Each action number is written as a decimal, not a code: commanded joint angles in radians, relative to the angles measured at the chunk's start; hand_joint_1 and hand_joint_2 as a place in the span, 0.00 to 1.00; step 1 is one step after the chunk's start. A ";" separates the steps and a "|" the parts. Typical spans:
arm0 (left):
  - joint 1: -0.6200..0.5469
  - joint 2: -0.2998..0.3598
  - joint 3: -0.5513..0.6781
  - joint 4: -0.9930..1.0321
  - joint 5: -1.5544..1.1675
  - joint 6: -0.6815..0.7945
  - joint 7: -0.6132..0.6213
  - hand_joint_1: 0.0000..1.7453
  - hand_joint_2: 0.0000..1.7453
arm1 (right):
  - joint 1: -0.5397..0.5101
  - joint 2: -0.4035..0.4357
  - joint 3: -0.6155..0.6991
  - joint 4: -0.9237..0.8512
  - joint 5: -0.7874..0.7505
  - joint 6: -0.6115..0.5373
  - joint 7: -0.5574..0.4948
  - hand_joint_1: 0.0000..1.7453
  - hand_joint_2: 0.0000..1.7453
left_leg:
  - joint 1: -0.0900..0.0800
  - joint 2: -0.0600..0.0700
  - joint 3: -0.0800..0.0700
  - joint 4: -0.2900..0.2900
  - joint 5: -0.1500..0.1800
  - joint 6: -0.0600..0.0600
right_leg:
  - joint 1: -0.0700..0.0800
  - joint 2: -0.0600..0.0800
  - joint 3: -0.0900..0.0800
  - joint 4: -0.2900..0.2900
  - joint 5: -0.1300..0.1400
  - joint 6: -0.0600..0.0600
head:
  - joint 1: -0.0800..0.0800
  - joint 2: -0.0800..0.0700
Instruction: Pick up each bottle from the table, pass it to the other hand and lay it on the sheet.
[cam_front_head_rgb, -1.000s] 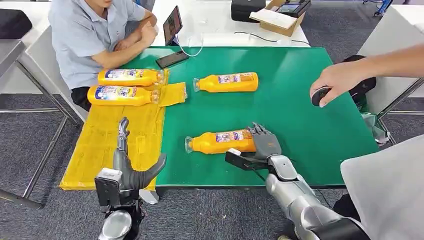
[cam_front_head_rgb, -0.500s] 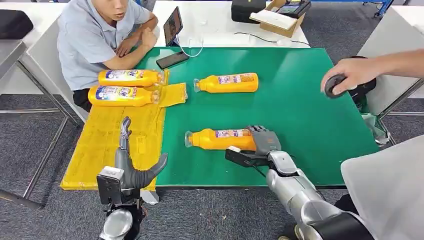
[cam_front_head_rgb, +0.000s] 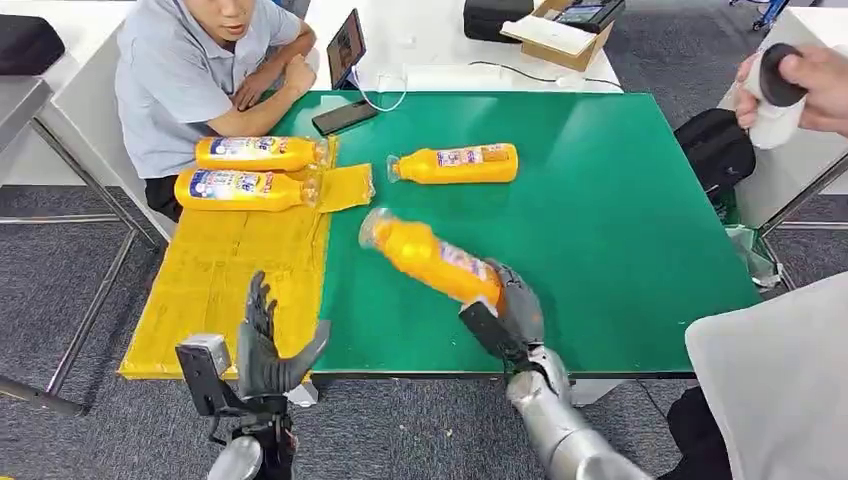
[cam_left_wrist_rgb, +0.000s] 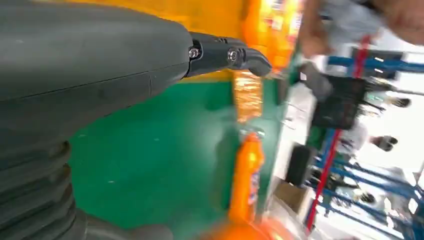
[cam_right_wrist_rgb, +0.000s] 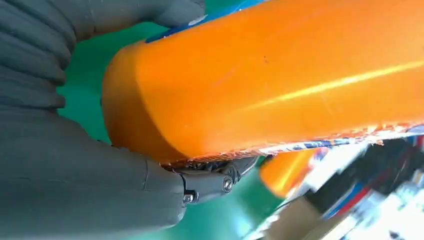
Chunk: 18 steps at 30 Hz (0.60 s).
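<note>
Right hand (cam_front_head_rgb: 515, 312) grips the base of an orange bottle (cam_front_head_rgb: 430, 256), tilted up off the green bench (cam_front_head_rgb: 620, 230), cap end pointing toward the yellow sheet (cam_front_head_rgb: 215, 280). Left hand (cam_front_head_rgb: 268, 350) hangs open at the sheet's near edge, fingers spread. Two bottles (cam_front_head_rgb: 250, 170) lie on the sheet; another bottle (cam_front_head_rgb: 455, 164) lies on the bench.

Robot test lab; green-topped table (cam_front_head_rgb: 620, 220), white desks (cam_front_head_rgb: 430, 45), blue racking (cam_left_wrist_rgb: 345, 125)

No legible text; bottle labels (cam_front_head_rgb: 243, 149) too small and blurred for reading.
</note>
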 joint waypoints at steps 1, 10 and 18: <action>0.003 0.047 -0.053 0.048 0.067 -0.007 -0.029 0.00 1.00 | 0.111 0.040 0.012 -0.313 -0.142 0.003 0.003 1.00 1.00 | 0.000 0.000 0.001 0.000 -0.001 -0.001 | 0.001 -0.001 0.002 -0.001 -0.002 -0.002 | 0.000 0.000; 0.034 0.106 -0.126 -0.021 0.000 -0.113 -0.060 0.00 1.00 | 0.156 0.013 0.237 -0.342 -0.095 0.064 0.028 1.00 1.00 | 0.000 0.001 -0.002 0.000 -0.002 -0.001 | 0.000 0.001 -0.002 0.000 -0.001 -0.003 | 0.000 0.000; -0.011 0.083 -0.150 0.007 0.041 -0.192 -0.013 0.00 1.00 | 0.159 0.048 0.479 -0.241 -0.033 0.105 -0.002 1.00 1.00 | 0.002 0.002 -0.002 0.000 -0.002 -0.002 | 0.002 0.001 -0.002 0.000 -0.001 -0.003 | 0.000 0.000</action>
